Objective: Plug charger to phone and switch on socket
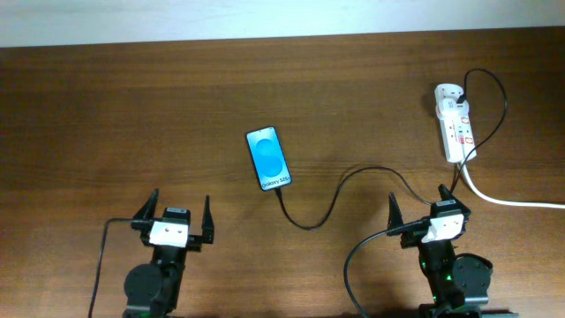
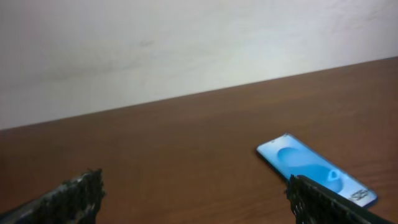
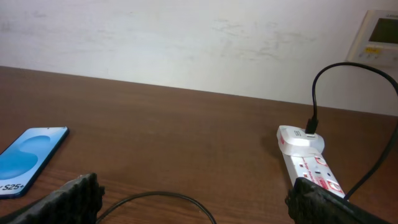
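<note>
The phone point(image 1: 268, 158) lies face up mid-table, blue screen lit; it also shows in the left wrist view point(image 2: 314, 169) and the right wrist view point(image 3: 28, 160). The thin black charger cable point(image 1: 344, 184) runs from the phone's near end in a curve to the white socket strip point(image 1: 455, 124) at the far right, where its other end is plugged into the strip's far end point(image 3: 311, 127). The strip point(image 3: 308, 158) has red-marked switches. My left gripper point(image 1: 173, 215) is open and empty near the front left. My right gripper point(image 1: 424, 208) is open and empty, just short of the strip.
A thick white cord point(image 1: 512, 200) leaves the strip toward the right edge. A pale wall point(image 3: 186, 37) backs the table, with a wall panel point(image 3: 379, 34) at the right. Bare brown tabletop point(image 1: 132, 115) lies to the left.
</note>
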{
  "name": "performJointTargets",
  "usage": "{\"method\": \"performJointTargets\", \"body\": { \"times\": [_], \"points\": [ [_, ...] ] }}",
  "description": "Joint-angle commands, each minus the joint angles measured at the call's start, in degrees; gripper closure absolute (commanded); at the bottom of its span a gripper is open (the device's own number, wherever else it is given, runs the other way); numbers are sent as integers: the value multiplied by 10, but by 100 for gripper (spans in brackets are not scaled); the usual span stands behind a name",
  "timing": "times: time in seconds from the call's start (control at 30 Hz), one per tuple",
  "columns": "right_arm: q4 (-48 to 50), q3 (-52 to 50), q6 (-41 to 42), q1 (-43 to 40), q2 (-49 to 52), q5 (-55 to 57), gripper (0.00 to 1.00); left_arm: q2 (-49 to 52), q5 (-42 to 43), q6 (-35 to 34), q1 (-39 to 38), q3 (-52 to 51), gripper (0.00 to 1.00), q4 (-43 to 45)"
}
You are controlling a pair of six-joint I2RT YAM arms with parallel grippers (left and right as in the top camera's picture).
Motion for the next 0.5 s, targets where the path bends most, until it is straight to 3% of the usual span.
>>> {"method": "performJointTargets", "body": {
  "times": [0.0, 0.07, 0.47],
  "points": [
    [-4, -3, 7, -4, -4, 1, 2, -34, 18, 19, 31, -4, 1, -49],
    [-4, -3, 7, -4, -4, 1, 2, -57, 33, 19, 50, -4, 1, -111],
    [-4, -3, 7, -4, -4, 1, 2, -106, 30, 18, 83, -4, 1, -111]
  ]
}}
